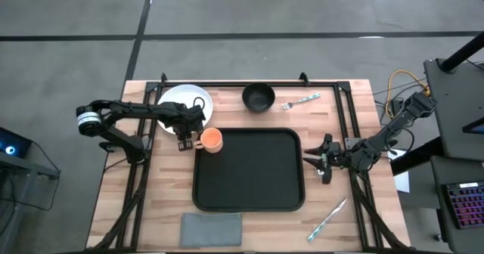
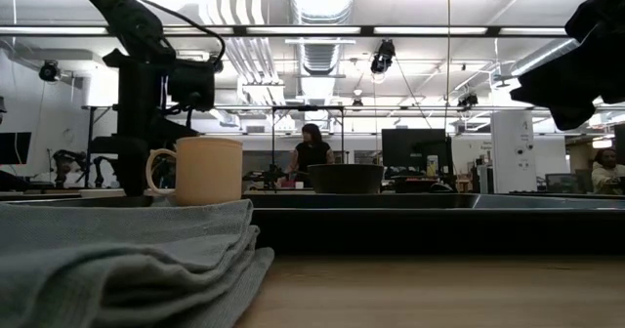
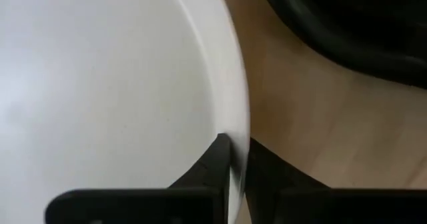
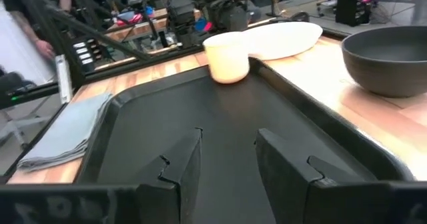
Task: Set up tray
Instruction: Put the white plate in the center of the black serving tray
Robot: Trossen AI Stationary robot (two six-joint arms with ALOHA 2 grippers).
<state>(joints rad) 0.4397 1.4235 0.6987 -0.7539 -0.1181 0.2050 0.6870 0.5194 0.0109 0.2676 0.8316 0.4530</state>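
The white plate lies on the table's far left, beyond the large black tray. My left gripper sits at the plate's near rim and is shut on it; the left wrist view shows that rim between its fingers. An orange cup stands in the tray's far-left corner, also seen as a pale cup in the right wrist view. My right gripper hangs open by the tray's right rim, its fingers pointing over the tray floor. My left gripper pinches the plate's rim on the side nearest the tray. One finger lies over the plate's inner face and the other on the outside of the rim. The plate is not lifted off the table.
A black bowl and a fork lie beyond the tray's far edge. A folded grey cloth lies near the table's near edge, and another utensil at the near right. People are in the room behind.
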